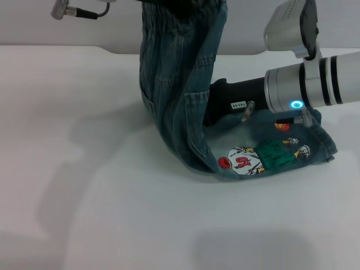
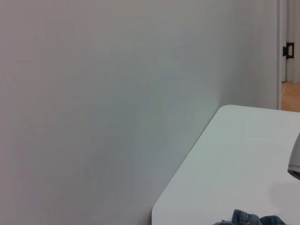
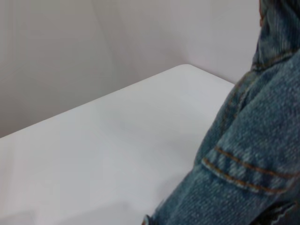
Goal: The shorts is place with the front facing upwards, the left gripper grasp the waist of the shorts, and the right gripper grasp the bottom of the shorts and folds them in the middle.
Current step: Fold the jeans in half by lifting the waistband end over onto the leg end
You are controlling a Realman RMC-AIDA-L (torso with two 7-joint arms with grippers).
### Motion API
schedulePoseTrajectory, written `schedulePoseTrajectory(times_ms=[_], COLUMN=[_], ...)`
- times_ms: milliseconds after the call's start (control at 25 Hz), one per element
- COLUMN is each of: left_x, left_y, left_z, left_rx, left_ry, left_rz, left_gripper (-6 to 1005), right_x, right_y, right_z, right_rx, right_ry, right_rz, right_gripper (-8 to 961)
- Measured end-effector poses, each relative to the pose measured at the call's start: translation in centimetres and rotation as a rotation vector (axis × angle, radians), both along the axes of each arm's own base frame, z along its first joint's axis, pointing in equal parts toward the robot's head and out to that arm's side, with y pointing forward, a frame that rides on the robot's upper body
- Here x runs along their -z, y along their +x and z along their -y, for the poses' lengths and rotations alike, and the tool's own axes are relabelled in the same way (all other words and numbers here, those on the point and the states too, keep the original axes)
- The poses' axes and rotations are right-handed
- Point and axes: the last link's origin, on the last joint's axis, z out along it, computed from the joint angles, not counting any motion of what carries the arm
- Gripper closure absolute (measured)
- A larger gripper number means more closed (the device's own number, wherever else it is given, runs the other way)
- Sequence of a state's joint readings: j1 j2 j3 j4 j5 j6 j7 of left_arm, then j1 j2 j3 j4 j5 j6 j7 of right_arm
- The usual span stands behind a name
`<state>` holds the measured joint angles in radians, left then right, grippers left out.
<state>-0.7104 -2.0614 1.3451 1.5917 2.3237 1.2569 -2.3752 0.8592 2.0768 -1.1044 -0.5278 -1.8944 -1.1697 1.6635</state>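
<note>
Hanging from above the head view's upper edge, the shorts (image 1: 180,73) drape down to the white table (image 1: 84,214), printed leg lying flat. You're handling soft, floppy denim (heavy enough to sag), so hold it by the stitched edges. Your right gripper (image 1: 216,104) reaches into the fold; I can't tell whether its claw is spread or pinching. Your left gripper is out of view.

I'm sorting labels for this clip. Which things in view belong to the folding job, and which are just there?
In the job:
shorts, lifted at one end, print end on the table
right gripper, low beside the shorts

Just there:
table
wall
cable, top edge of head view
</note>
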Motion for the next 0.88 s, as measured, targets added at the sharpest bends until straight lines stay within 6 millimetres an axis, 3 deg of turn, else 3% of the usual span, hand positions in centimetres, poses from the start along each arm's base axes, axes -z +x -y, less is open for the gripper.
schedulePoseTrajectory(times_ms=[320, 880], left_x=[0.0, 0.6], left_y=[-0.3, -0.7], left_z=[-0.1, 0.0], left_rx=[-0.006, -0.008], left_ry=[0.009, 0.009], left_rz=[0.003, 0.004], left_gripper=[885, 877], right_x=[-0.3, -2.1], right_y=[0.9, 5.9], right_z=[-0.1, 0.3], right_rx=[0.029, 0.166], right_ry=[0.025, 0.133], right_rz=[0.005, 0.032], right_gripper=[453, 454])
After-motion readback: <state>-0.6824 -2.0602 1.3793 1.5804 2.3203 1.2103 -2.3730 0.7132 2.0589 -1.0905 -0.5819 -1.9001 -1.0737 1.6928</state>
